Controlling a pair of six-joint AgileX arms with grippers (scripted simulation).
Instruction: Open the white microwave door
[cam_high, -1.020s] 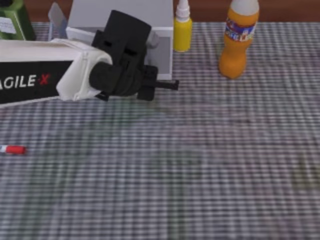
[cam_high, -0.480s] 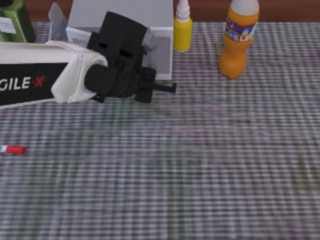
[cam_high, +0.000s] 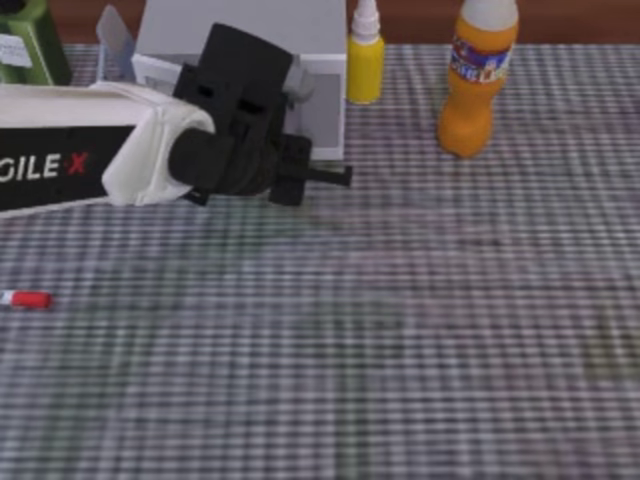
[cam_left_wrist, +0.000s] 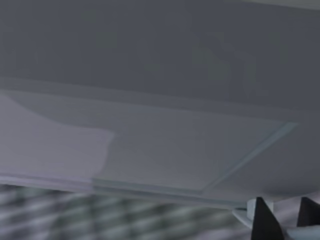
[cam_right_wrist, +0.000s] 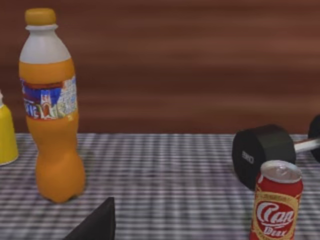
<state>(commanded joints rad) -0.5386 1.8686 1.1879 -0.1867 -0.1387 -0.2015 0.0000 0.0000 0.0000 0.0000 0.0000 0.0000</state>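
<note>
The white microwave (cam_high: 240, 28) stands at the back left of the table. Its door (cam_left_wrist: 150, 145), with the grey window, fills the left wrist view at a slant. My left gripper (cam_high: 285, 95) is pressed against the front, at the grey handle (cam_high: 303, 80) on the door's right side. In the left wrist view, my left gripper (cam_left_wrist: 283, 217) has its two dark fingertips (cam_left_wrist: 260, 220) on either side of the pale handle piece (cam_left_wrist: 245, 215), shut on it. My right gripper (cam_right_wrist: 100, 225) is parked out of the top view, near the orange bottle.
A yellow bottle (cam_high: 365, 50) stands just right of the microwave, with an orange soda bottle (cam_high: 478, 75) beyond it. A green container (cam_high: 25, 40) and a clear stand (cam_high: 115, 40) are at the back left. A red-and-white pen (cam_high: 25, 298) lies at the left. A dumbbell (cam_right_wrist: 262, 152) and a red can (cam_right_wrist: 277, 205) stand near my right arm.
The left arm and its gripper have shifted slightly left and toward the front over the past second, with almost no movement in the last half second.
</note>
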